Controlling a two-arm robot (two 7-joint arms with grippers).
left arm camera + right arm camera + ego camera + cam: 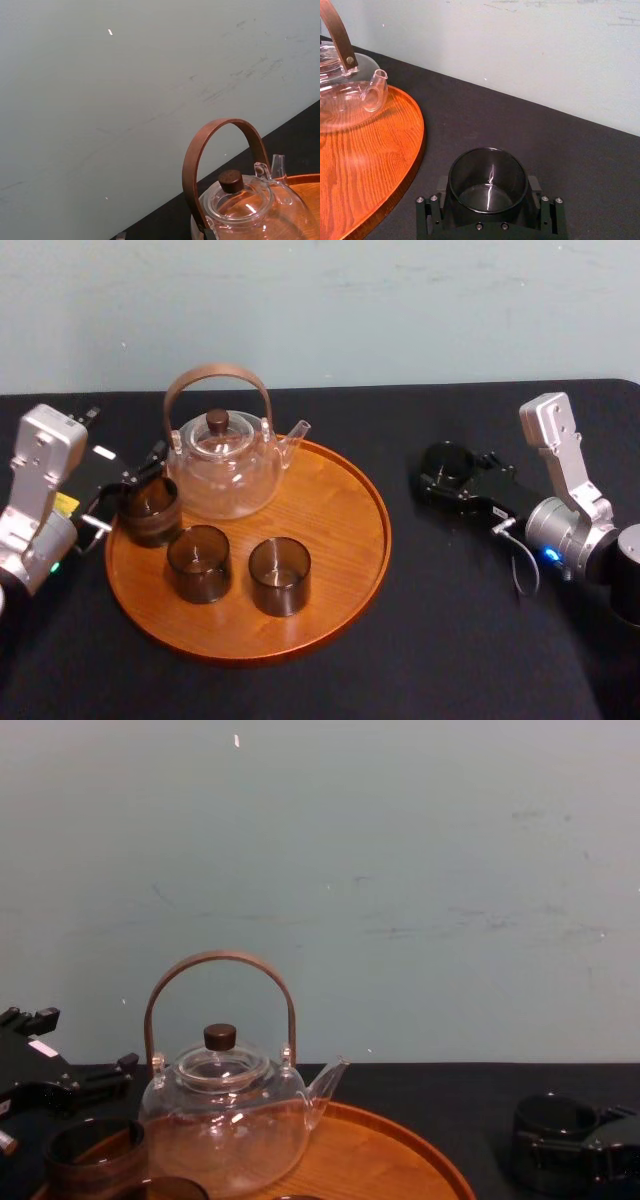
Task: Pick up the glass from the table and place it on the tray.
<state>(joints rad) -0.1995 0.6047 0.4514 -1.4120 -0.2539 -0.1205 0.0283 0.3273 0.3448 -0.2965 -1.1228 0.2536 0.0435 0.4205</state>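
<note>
Glass [487, 196]: standing on the black table [450, 640] at right of frame, apart from the tray [340, 530], flanked on both sides by open right gripper [447, 470]; left gripper [138, 495] hovering at tray's left rim.

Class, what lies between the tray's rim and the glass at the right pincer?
Nothing but bare table between glass and tray; head and right wrist views show it.

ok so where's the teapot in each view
Head view: teapot at back left of the tray.
Left wrist view: teapot close up, lid knob showing.
Right wrist view: teapot's spout side, beyond the glass at the right gripper.
Chest view: teapot low, left of centre.
Shared landmark: its curved brown handle.
</note>
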